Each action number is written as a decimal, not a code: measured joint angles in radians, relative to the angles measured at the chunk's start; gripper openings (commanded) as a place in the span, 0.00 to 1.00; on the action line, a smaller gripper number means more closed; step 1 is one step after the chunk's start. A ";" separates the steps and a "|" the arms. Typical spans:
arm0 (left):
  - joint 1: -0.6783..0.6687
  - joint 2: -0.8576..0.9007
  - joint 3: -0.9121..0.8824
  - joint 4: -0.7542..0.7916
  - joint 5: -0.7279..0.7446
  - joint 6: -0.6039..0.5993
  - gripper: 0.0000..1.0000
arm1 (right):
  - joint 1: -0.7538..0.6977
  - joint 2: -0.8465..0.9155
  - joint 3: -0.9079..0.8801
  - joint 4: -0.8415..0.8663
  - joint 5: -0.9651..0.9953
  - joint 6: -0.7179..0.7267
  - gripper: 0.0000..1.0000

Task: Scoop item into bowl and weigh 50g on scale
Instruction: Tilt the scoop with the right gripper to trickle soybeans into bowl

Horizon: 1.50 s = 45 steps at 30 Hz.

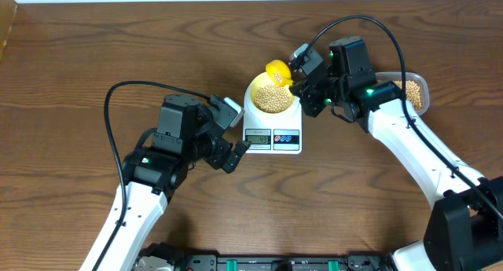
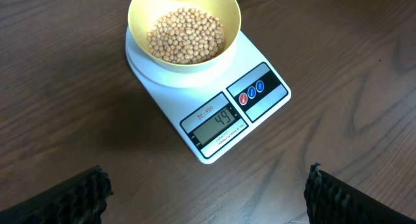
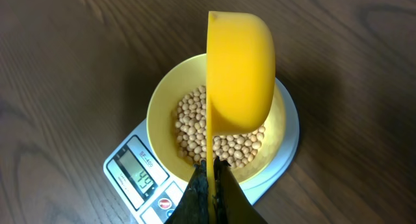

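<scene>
The pale yellow-green bowl [image 1: 255, 89] [image 2: 139, 16] [image 3: 160, 113] stands on the white scale [image 1: 272, 141] [image 2: 266, 100] [image 3: 123, 160]. A layer of tan beans [image 1: 274, 99] [image 2: 185, 34] [image 3: 188, 130] fills its bottom, and the display reads 49 in the left wrist view. My right gripper [image 1: 302, 78] [image 3: 212, 169] is shut on the thin handle of a yellow scoop [image 1: 277, 70] [image 3: 240, 68]. The scoop is tipped on its side over the bowl's far right part. My left gripper [image 1: 238, 134] [image 2: 208, 177] is open and holds nothing, well above the table just left of the scale's front.
A clear plastic tub [image 1: 425, 86] holding more beans [image 1: 410, 89] stands at the right, behind my right arm. The brown wooden table [image 1: 78, 67] ends at its far edge along the top of the overhead view.
</scene>
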 measured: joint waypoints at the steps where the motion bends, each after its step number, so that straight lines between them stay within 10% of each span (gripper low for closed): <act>1: 0.000 0.000 0.000 0.000 0.000 0.000 0.98 | 0.000 0.000 0.000 0.000 -0.004 0.000 0.01; 45: 0.000 0.000 0.000 0.000 0.000 0.000 0.98 | -0.016 0.008 0.000 -0.010 -0.045 -0.005 0.01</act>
